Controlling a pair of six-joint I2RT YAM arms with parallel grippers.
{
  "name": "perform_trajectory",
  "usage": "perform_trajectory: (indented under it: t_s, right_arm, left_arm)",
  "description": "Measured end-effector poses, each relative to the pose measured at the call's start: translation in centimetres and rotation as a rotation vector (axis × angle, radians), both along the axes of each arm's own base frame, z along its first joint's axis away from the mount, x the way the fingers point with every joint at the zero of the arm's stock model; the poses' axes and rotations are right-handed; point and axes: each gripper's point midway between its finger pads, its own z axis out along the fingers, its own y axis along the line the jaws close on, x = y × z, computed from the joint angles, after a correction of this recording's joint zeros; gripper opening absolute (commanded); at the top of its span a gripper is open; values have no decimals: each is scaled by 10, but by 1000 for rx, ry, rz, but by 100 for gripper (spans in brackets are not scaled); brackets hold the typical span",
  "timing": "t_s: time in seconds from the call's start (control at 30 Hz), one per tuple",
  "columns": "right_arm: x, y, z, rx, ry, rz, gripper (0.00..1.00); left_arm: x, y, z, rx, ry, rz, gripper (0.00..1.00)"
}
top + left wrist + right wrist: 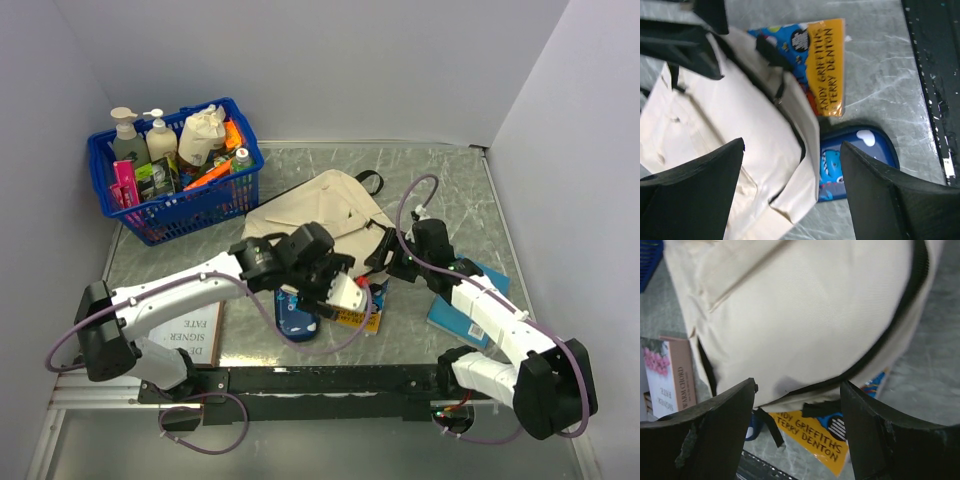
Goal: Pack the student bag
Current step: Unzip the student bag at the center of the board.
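Observation:
The student bag (320,205) lies flat mid-table, cream with black zipper trim. My left gripper (322,295) hangs open over its near edge. In the left wrist view a folded corner of the bag (715,125) lies between the wide fingers (890,195), which do not press on it. My right gripper (385,262) is at the bag's right side, also open. In the right wrist view the bag's (800,305) zippered rim sits between the spread jaws. A yellow and blue book (360,318) (825,65) (825,440) pokes out from under the bag.
A blue shark pencil case (295,318) (860,150) lies by the bag's near edge. A blue basket (190,205) of bottles stands back left. One book (190,335) (670,375) lies front left, and a teal book (460,305) under the right arm.

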Motion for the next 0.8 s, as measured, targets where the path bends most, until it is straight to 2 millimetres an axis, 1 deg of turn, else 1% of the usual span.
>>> perform_trajectory:
  t_s: [0.1, 0.17, 0.27, 0.37, 0.47, 0.5, 0.53, 0.57, 0.63, 0.67, 0.77, 0.8]
  right_arm:
    - [-4, -10, -7, -11, 44, -24, 78]
    - [-4, -14, -9, -11, 57, -35, 78]
    - [-1, -17, -9, -1, 60, -46, 77]
    - [3, -19, -11, 7, 64, -52, 72]
    - [7, -19, -16, 14, 81, -55, 62]
    - [8, -20, -18, 14, 85, -57, 53]
    - [9, -21, -19, 15, 92, -59, 49]
    - [11, -20, -20, 17, 97, -59, 42]
    - [15, -20, -19, 25, 97, -59, 33]
    - [17, -20, -18, 29, 93, -58, 26]
    - [23, -17, -9, 46, 65, -57, 18]
    - [24, -17, -7, 50, 60, -54, 17]
  left_arm:
    - [-12, -6, -10, -15, -66, -84, 83]
    - [-15, -11, -20, -19, -108, -128, 83]
    - [-11, -13, -39, -18, -171, -161, 83]
    - [-1, -22, -43, -44, -232, -164, 82]
    - [11, -36, -44, -83, -293, -162, 82]
    - [14, -40, -45, -92, -307, -162, 81]
    - [17, -44, -47, -97, -319, -159, 81]
    - [20, -48, -49, -100, -328, -155, 81]
    - [24, -53, -55, -103, -335, -153, 80]
    - [24, -55, -56, -105, -337, -154, 80]
    - [21, -59, -61, -117, -360, -177, 79]
    - [19, -59, -63, -120, -364, -186, 79]
